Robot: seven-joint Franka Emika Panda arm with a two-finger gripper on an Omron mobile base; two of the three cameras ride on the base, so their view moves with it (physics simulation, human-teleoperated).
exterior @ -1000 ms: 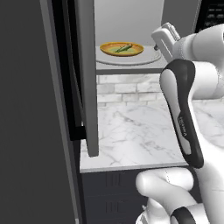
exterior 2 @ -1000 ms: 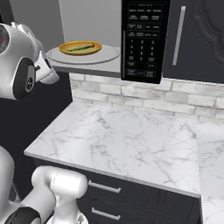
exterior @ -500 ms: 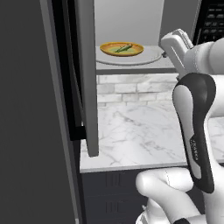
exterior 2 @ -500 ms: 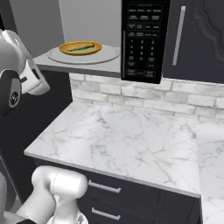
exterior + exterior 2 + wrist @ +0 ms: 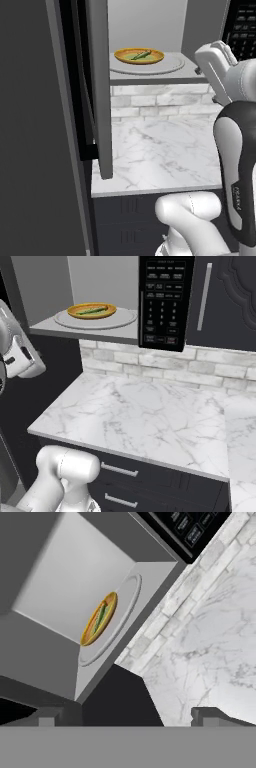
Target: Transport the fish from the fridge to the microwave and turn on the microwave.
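The fish (image 5: pixel 93 310) already lies on an orange-rimmed plate (image 5: pixel 75 311) that sits on the round turntable (image 5: pixel 122 320) inside the microwave (image 5: pixel 165 301), so your carrying looks done and what remains, as I judge it, is to close the door and press start. The microwave door (image 5: pixel 97 85) stands swung out toward you on the left, its edge hanging over the marble counter (image 5: pixel 150 421). To do this well, get your hand behind the outer face of that door and push it round in one smooth arc; keep the fingers clear of the cavity so you don't knock the plate. Once it is shut, go for the black keypad (image 5: pixel 162 298) on the right of the oven with one fingertip only, square to the panel; I cannot read which button is start from here, so line up slowly. Your gripper (image 5: pixel 127 714) is spread wide and empty, its two dark tips at the bottom of the hand view with nothing between them. The hand is rolled hard, so the oven looks tilted, and it hangs back from the opening, over the counter's front, with the forearm upright.
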